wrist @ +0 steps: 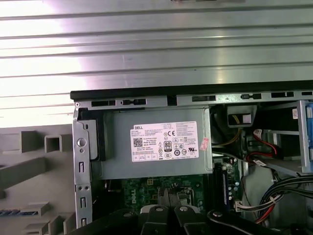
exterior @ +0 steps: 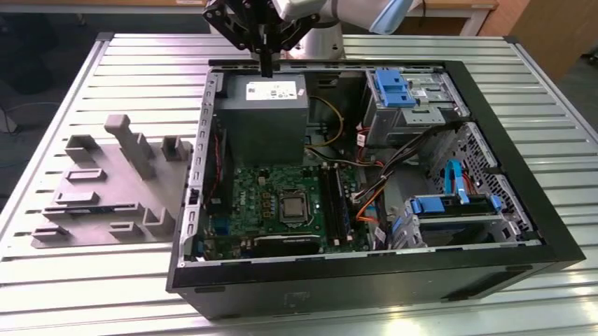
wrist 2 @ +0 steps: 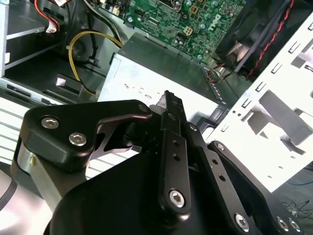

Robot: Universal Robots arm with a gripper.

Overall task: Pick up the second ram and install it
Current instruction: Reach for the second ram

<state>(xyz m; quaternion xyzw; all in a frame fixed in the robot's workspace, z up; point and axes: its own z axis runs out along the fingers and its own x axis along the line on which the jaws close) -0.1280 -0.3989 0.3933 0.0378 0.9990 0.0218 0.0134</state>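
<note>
In the exterior view I'm seeing the second ram (exterior: 82,208) lying, a thin dark strip, in the grey fixture (exterior: 140,150) on the slatted table (exterior: 75,280), well apart from the gripper (exterior: 267,68) hanging over the open case's (exterior: 374,280) far rim. In the first wrist view the strip's bluish edge is showing in the fixture. In the second wrist view the fingers (wrist 2: 171,147) are pressing together, holding nothing

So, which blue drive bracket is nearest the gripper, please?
The blue bracket near the power supply, at the gripper's end of the case; the other bracket sits at the opposite end.
</note>
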